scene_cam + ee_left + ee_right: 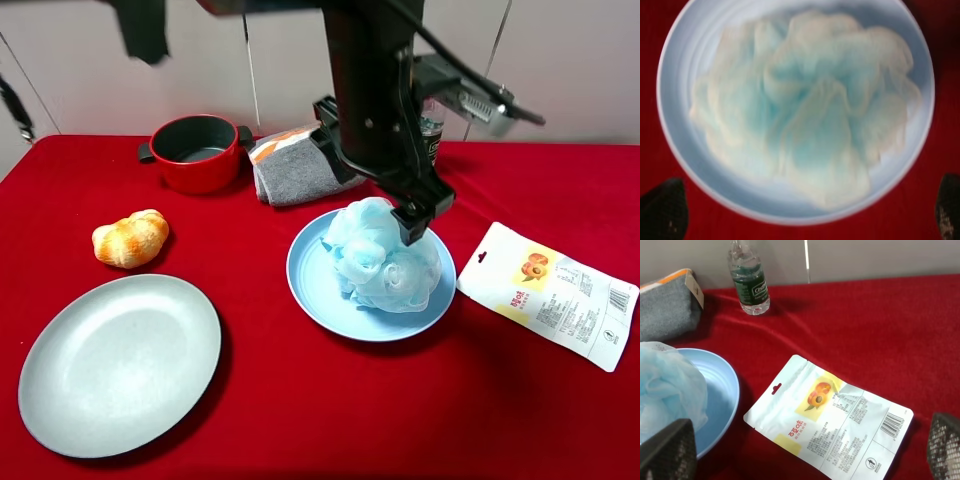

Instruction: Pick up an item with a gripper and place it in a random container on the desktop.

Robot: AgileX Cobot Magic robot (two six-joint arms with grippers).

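Bath pouf [385,258]: loose ball of ruffled netting, pale blue in the folds and whitish along the frills. The left wrist view is blurred, but it shows soft overlapping lobes with the deepest blue near the middle.

It lies in the light blue plate [312,285], about mid-table and a little toward the right edge. It covers most of the plate, leaving a bare crescent on the side facing the left edge.

Left gripper [805,207] hangs over the plate. Its fingers [662,212] are spread wide with nothing pinched between them, the tips showing over red cloth outside the rim. I cannot tell whether they touch the netting.

Right gripper [805,447] is off toward the right edge. Its fingers [667,452] are also spread wide and hold nothing.

Table [300,430], red cloth:
- A white snack packet [550,295] lies flat near the right edge.
- A folded grey towel [295,170] and a bottle [749,282] are by the far edge.
- A red pot [197,152] sits along the far edge, left of the towel.
- A bread roll [130,238] is toward the left edge.
- A grey-green plate [120,362] is at the near-left corner.
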